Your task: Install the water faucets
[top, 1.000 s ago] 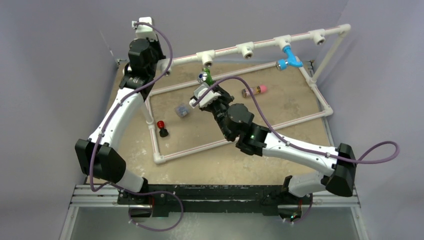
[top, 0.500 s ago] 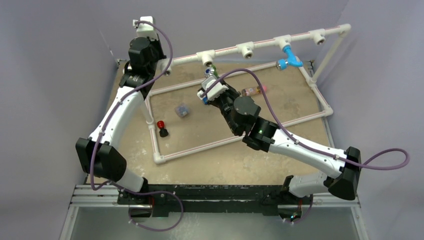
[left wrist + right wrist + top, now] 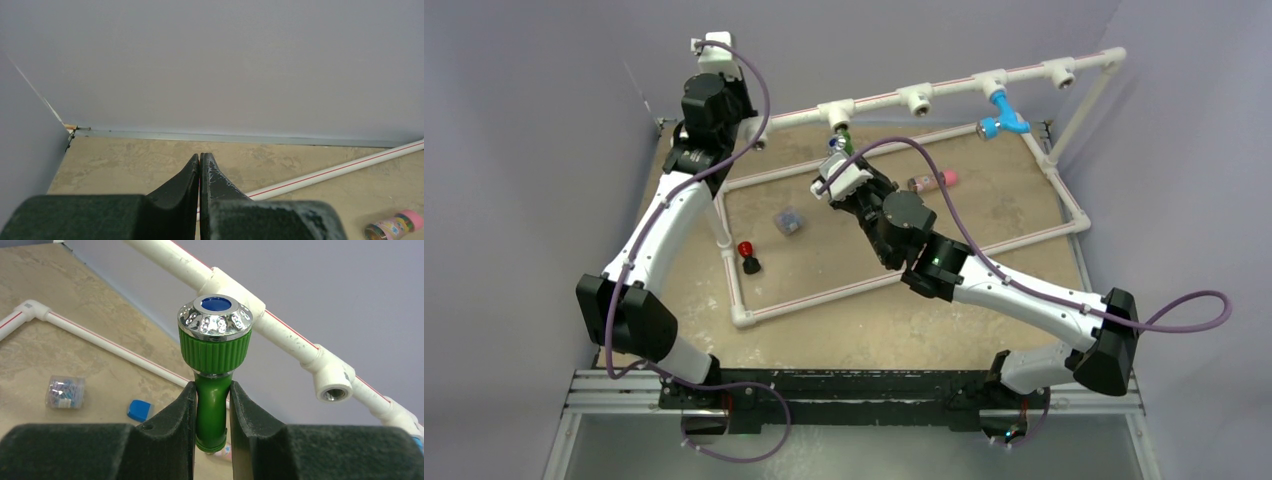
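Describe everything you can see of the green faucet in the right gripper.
The green faucet looks like glossy bright green plastic: a ribbed collar topped by a dimpled silvery cap with a blue centre, and a smooth narrower neck below. The right gripper pinches that neck between its black fingers, cap pointing away from it. It hangs just before a white T-fitting; contact cannot be told.

No text can be read; the pink-capped cylinder [image 3: 395, 226] may carry print, too blurred to tell
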